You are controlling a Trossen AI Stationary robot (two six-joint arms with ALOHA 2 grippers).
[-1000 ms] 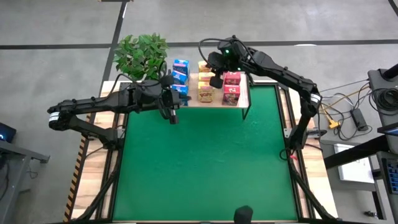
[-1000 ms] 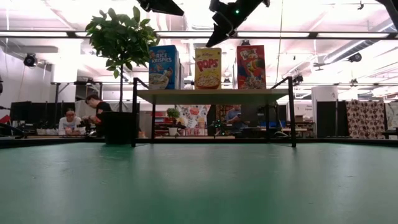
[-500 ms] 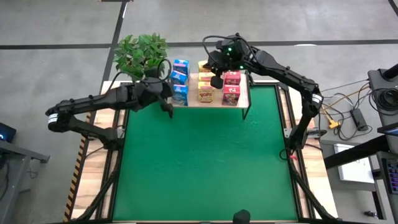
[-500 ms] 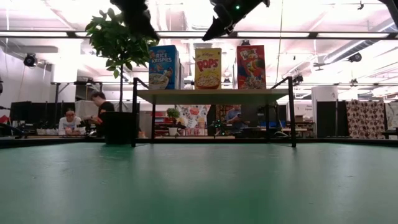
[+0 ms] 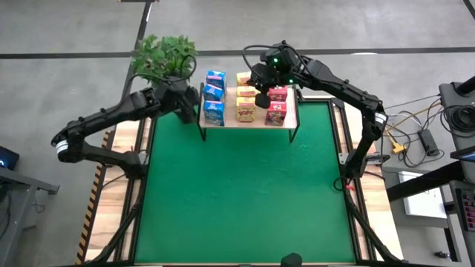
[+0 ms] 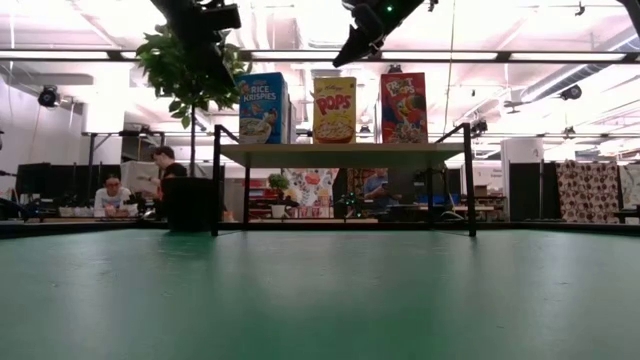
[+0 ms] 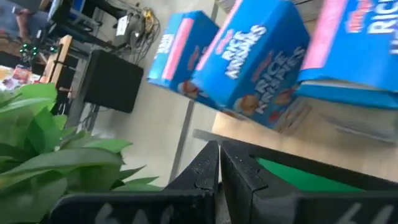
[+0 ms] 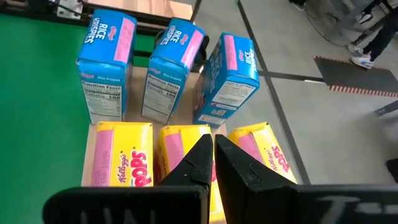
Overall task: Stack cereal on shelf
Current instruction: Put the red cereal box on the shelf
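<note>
On shelf [image 5: 291, 110]: blue [image 5: 214, 95], yellow [image 5: 245, 105], red cereal [image 5: 276, 111] rows; left gripper [image 5: 194, 104], right gripper [image 5: 261, 98] clenched empty.

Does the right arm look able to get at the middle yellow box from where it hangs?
Probably yes: the right claw, shut, hangs just above the yellow boxes on the shelf, with nothing between; it must open first.

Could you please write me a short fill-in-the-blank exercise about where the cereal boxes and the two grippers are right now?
1. The cereal boxes stand on the wooden ____.
2. Between the blue boxes and the red boxes stand the ____ boxes.
3. The right gripper is ____, above the yellow boxes.
4. Beside the potted plant, the left gripper is ____.

Missing words: shelf; yellow; shut; shut
</note>
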